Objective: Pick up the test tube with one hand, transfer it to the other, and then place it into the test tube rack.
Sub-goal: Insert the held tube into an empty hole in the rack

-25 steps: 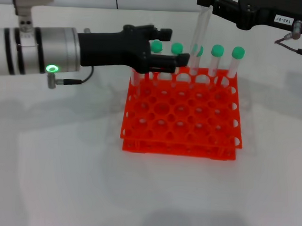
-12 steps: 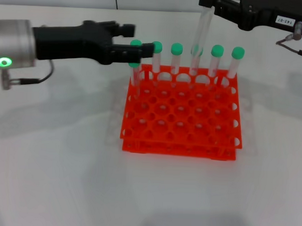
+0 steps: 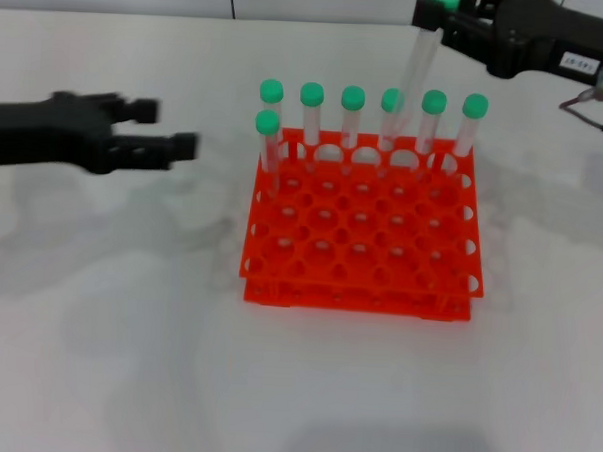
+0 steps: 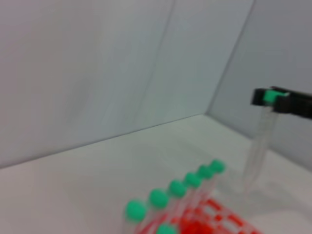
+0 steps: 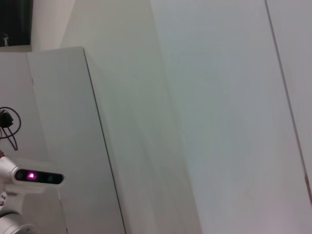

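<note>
The orange-red test tube rack [image 3: 359,294] stands mid-table with several green-capped tubes [image 3: 352,113] along its back row and one in the second row at the left. My right gripper [image 3: 443,17], the one with the white label, is shut on the test tube [image 3: 416,71] near its green cap. It holds the tube tilted, with the lower end over the rack's back row. My left gripper [image 3: 171,126] is open and empty, left of the rack. The left wrist view shows the held tube [image 4: 258,146], the right gripper [image 4: 275,99] and the rack [image 4: 214,219].
The white table [image 3: 127,329] spreads around the rack. A cable [image 3: 587,103] hangs under the right arm at the far right. The right wrist view shows only walls and a white device with a pink light [image 5: 34,176].
My left gripper has drawn back to the left, away from the rack's back-left corner. My right gripper has shifted a little right with the tube, whose green cap now shows.
</note>
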You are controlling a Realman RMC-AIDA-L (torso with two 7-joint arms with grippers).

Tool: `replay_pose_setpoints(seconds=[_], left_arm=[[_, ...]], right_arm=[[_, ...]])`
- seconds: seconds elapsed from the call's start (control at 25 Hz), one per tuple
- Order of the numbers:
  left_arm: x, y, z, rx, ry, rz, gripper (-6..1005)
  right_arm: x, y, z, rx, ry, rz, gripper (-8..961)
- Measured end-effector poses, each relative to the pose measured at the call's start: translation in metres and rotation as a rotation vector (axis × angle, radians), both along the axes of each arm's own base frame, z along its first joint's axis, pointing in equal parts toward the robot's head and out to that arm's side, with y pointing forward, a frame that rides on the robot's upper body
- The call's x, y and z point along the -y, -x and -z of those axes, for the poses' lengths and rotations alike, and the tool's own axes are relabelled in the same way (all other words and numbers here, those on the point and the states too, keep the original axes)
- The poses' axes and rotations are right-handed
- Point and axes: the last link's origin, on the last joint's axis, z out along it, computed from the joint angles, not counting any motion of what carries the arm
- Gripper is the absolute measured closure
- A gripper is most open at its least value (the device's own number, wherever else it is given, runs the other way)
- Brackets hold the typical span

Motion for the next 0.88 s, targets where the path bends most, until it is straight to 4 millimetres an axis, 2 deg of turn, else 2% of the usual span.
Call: replay_pose_setpoints(seconds=[0.32, 0.6, 0.88], left_arm=[[0.023, 0.045, -0.018, -0.125, -0.03, -0.028, 126], [0.033, 0.063, -0.02, -0.146, -0.005, -0.027, 127], [0.04, 0.073, -0.015, -0.174, 0.041, 0.009, 127]], right_arm=[[0.002, 0.009, 0.02, -0.01, 0.024, -0.007, 687], [0.0, 0.018, 0.038, -0.005, 0.026, 0.002, 687], [-0.003, 0.028, 0.061, 0.022, -0.012, 0.014, 688]])
